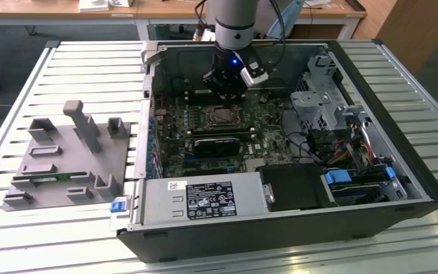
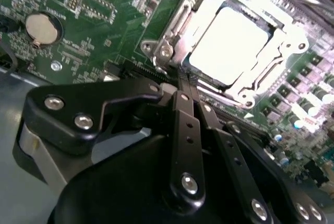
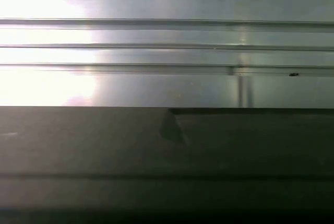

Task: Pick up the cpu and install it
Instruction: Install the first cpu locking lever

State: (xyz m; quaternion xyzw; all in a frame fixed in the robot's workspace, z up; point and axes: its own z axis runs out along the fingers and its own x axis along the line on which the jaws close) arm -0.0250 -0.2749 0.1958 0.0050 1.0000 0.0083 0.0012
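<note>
Your gripper point(image 1: 224, 97) hangs inside computer case point(image 1: 401, 188), just above socket point(image 2: 180, 51). Fingers point(image 2: 183, 98) pressed together, holding nothing. Cpu point(image 2: 232, 44) sits flat in socket on motherboard point(image 2: 104, 20), bracket around it.

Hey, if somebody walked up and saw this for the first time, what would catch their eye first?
Probably the open black computer case lying on the slatted metal table, its green motherboard exposed. The robot arm's black end effector hangs just above the socket, where the square silver-grey cpu sits in its metal frame. On the exterior view's left stands a grey plastic tray with upright posts.
</note>
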